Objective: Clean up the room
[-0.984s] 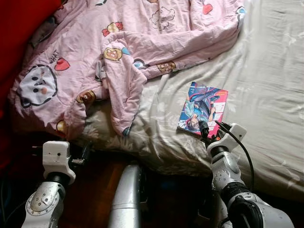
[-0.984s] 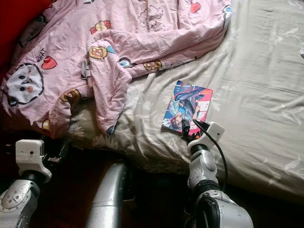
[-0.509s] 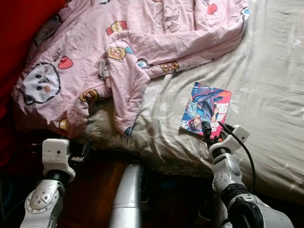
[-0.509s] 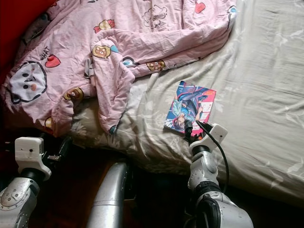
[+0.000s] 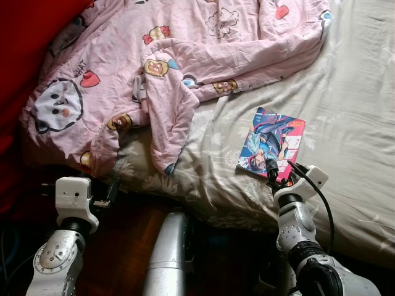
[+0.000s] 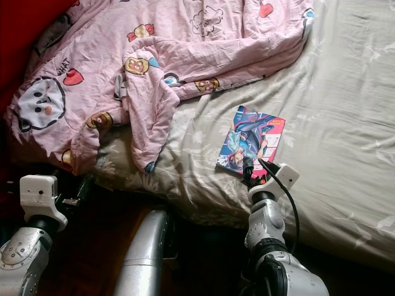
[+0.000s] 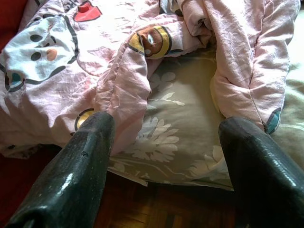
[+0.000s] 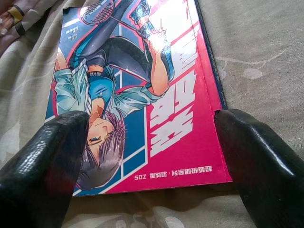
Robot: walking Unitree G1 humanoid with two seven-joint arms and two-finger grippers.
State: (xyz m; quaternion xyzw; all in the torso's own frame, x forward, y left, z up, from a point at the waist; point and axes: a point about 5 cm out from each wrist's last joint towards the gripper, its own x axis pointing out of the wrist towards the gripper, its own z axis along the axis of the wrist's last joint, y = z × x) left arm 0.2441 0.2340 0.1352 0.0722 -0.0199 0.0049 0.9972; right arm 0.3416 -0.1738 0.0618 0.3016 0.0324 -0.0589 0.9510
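A thin comic book (image 5: 271, 147) with a glossy cover, a dark-haired drawn figure in blue and teal against a hot pink band with white lettering, lies flat on the beige floral bedsheet (image 5: 345, 123), near the bed's front edge and well apart from the crumpled pink cartoon-print quilt (image 5: 173, 68) heaped toward the head of the bed. The right gripper (image 8: 152, 156) sits at the book's near edge with its two black fingers (image 8: 42, 161) spread wide, the left one over the cover, the right one at its right edge, and it cannot be told whether the fingertips touch the cover or the sheet. The right arm (image 5: 296, 228) rises from below the mattress edge, wrist bent forward over the sheet, a black cable looping off it. The left gripper (image 7: 166, 156) is also wide open and holds nothing, aimed at the quilt's hanging fold and the sheet's edge above the wooden floor (image 7: 156, 209), with the left arm (image 5: 62, 246) low beside the bed
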